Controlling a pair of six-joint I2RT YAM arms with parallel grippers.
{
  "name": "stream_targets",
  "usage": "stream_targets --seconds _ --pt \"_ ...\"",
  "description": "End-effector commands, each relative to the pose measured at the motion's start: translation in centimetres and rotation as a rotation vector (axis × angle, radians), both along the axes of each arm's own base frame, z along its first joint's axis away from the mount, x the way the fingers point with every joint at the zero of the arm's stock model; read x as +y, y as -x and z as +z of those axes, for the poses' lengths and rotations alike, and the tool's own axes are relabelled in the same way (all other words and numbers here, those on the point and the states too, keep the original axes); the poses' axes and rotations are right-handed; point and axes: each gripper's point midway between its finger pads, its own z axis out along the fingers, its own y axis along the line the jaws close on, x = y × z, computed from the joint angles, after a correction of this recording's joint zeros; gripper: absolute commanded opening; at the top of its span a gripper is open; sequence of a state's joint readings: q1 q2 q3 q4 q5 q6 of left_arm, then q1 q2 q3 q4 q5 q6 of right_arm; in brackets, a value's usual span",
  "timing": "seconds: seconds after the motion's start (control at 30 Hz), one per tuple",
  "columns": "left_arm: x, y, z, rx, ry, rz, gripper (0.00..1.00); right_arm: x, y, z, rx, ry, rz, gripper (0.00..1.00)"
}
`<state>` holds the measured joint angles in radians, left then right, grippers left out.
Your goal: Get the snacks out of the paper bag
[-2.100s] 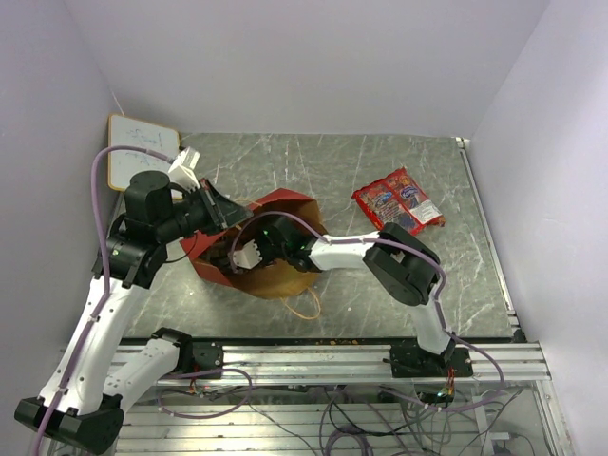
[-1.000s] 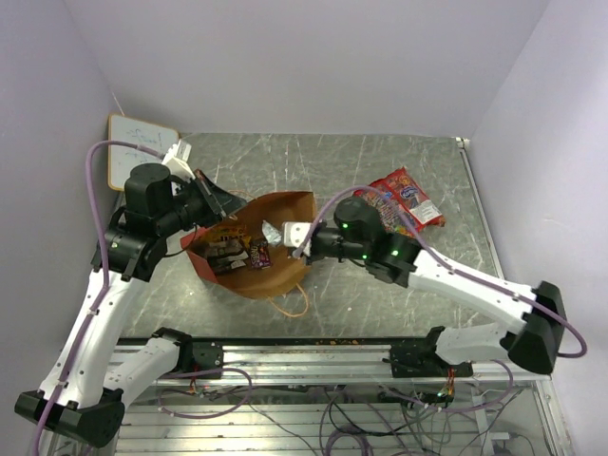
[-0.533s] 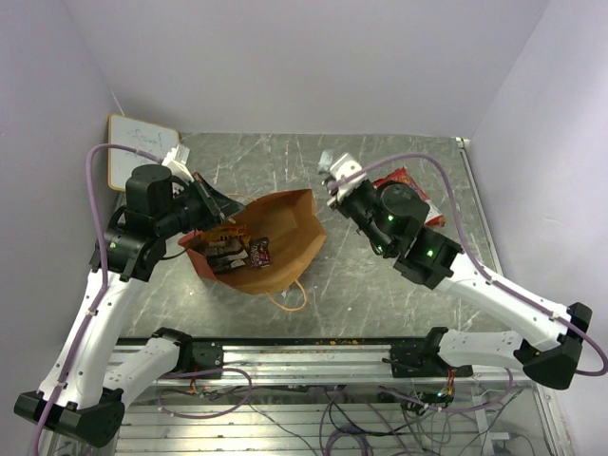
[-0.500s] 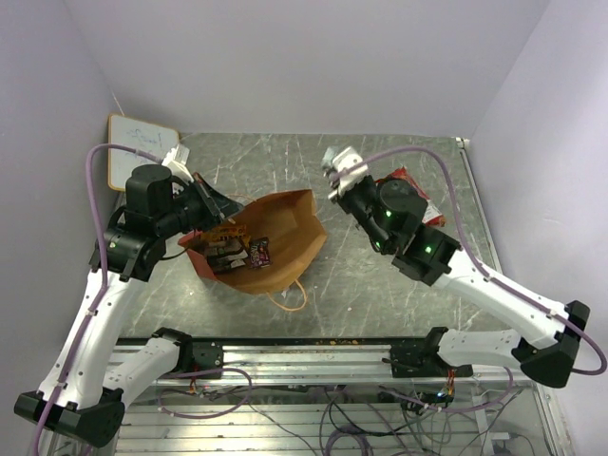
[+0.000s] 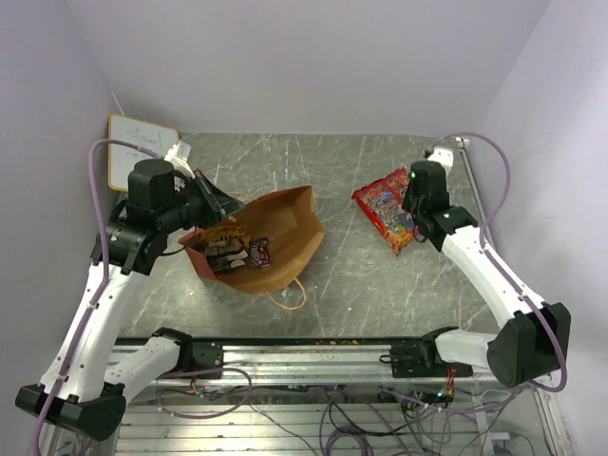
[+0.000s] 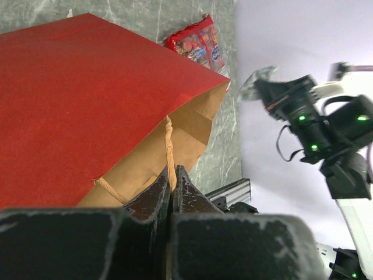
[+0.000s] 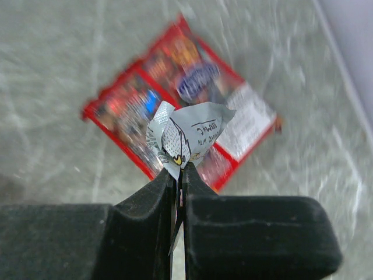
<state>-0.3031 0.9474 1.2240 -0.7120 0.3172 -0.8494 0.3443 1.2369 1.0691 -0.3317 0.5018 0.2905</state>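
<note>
Right pincer (image 7: 178, 175) swung from paper bag (image 5: 285, 228) to above red packets (image 5: 385, 207), clamped on silvery packet (image 7: 187, 135) | left pincer (image 6: 171, 178) clamped on handle (image 6: 168, 137) | step: placing | next: lower, release onto tabletop (image 5: 380, 275) | other snacks (image 5: 233, 249) remain in bag

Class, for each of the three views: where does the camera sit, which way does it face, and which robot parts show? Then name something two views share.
Top external: above and behind the bases, facing down on the table, paper bag, left arm and right arm.
Left wrist: on the left arm, facing along the left gripper, shut on the bag's handle; right arm beyond.
Right wrist: on the right arm, facing down past the right gripper, shut on a silvery packet.
Shared: all three show the red snack bags.
</note>
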Motion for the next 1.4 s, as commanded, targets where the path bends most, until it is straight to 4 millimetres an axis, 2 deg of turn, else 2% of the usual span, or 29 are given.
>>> stream_targets --seconds 0.0,0.17,0.3,0.5,0.73,0.9,1.0,1.13,1.3,1.37 --pt "-0.3 0.2 1.6 -0.029 0.009 -0.025 0.07 -1.8 4.3 -7.6 0.191 -0.182 -0.142 0.0" --pt "-0.6 -0.2 1.5 -0.035 0.01 -0.037 0.07 -3.1 5.8 -10.7 0.249 -0.207 -0.182 0.0" --pt "-0.8 -0.6 1.8 -0.044 0.009 -0.048 0.07 -3.7 6.0 -11.9 0.288 -0.161 -0.193 0.0" --pt "-0.9 -1.1 1.5 -0.049 -0.021 -0.062 0.07 -3.4 5.6 -13.7 0.35 -0.186 -0.178 0.0" --pt "-1.6 -1.3 0.6 -0.022 -0.013 -0.1 0.07 -5.8 6.2 -14.3 0.338 -0.146 -0.258 0.0" --pt "-2.1 -1.3 0.4 -0.014 -0.02 -0.145 0.07 -9.1 6.7 -15.4 0.355 -0.111 -0.368 0.0" --pt "-2.3 -1.4 0.4 -0.032 -0.03 -0.165 0.07 -8.8 6.4 -16.7 0.375 -0.173 -0.368 0.0" --pt "-2.1 -1.6 1.1 -0.072 -0.057 -0.171 0.07 -7.7 6.3 -16.8 0.368 -0.256 -0.369 0.0" --pt "-2.3 -1.9 3.1 -0.164 -0.044 -0.186 0.07 -6.8 7.9 -17.6 0.383 -0.324 -0.365 0.0" --pt "-2.4 -2.0 3.5 -0.185 -0.033 -0.183 0.07 -6.6 7.9 -17.3 0.373 -0.317 -0.327 0.1"
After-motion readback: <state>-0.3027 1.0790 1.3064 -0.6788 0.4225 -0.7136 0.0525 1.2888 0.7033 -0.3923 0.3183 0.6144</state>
